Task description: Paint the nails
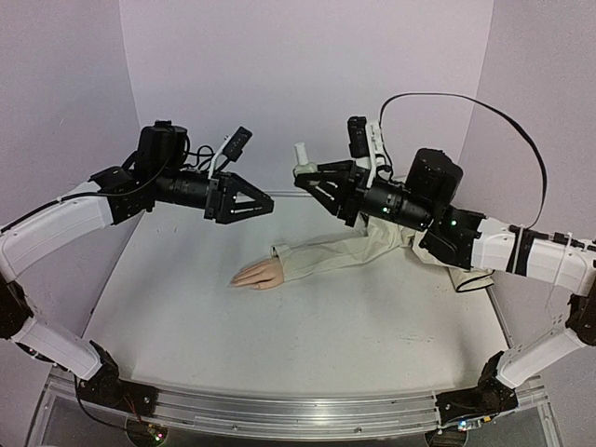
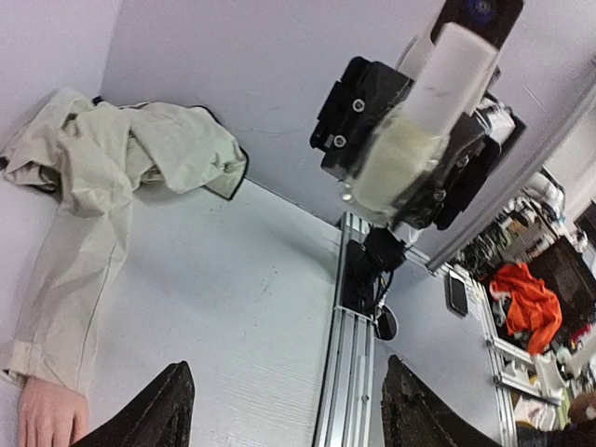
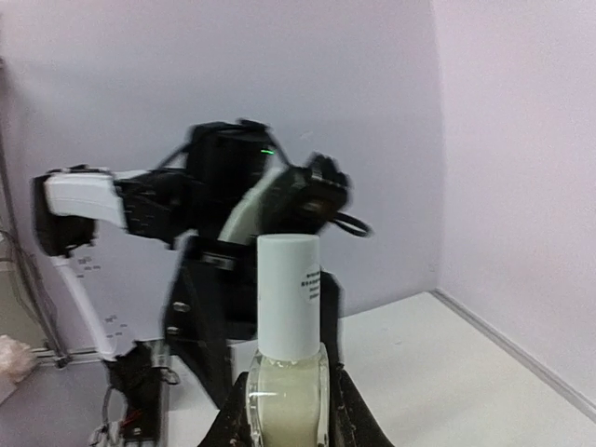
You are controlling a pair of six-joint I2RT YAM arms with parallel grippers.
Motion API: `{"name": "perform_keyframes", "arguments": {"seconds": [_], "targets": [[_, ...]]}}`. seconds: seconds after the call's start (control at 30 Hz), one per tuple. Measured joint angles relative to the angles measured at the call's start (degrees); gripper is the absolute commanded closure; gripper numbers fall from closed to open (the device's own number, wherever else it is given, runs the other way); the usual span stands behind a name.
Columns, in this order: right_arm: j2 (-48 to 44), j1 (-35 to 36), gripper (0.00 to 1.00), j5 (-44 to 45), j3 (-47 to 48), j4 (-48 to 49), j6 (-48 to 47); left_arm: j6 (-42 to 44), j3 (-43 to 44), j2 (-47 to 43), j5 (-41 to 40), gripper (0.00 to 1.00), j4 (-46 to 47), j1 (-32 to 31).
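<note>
White-capped pale glass bottle (image 3: 288,372) sits clamped upright in the right gripper (image 1: 307,179), offered to the left gripper (image 2: 284,410), whose jaws stand apart, probably for uncapping. Peach fake hand (image 1: 258,275) lies nearer, between them.

The nails (image 1: 236,279) tip a small peach hand (image 1: 261,274) lying flat on the desk (image 1: 186,326), pointing left. They are too small to make out colour.

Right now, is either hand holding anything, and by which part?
The right hand grips the white-capped bottle by its lower body, cap free. The left hand is open, holding nothing.
</note>
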Motion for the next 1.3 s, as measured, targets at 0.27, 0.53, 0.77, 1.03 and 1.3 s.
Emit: {"name": "perform_keyframes", "arguments": {"seconds": [0.27,0.53,0.77,1.03,1.3], "targets": [[6.9,6.0,1.00,30.7,3.7,-4.5,-7.6,-12.3,-0.5,-6.6,-18.1,0.31,0.2,-0.2],[18.3,15.4,1.00,50.0,10.9,-6.6,-12.6,-17.0,-0.5,-7.0,-25.8,0.40,1.2,-0.2],[20.3,16.3,1.00,53.2,14.8,-6.6,-13.7,-18.5,-0.6,-6.7,-28.0,0.49,1.2,-0.2],[21.8,16.5,1.00,53.3,16.4,-5.8,-14.8,-19.4,-0.5,-4.0,-28.5,0.67,3.0,-0.2],[22.5,16.7,1.00,53.6,16.4,-6.1,-15.1,-19.7,-0.4,-1.5,-27.1,0.96,4.4,-0.3]]}}
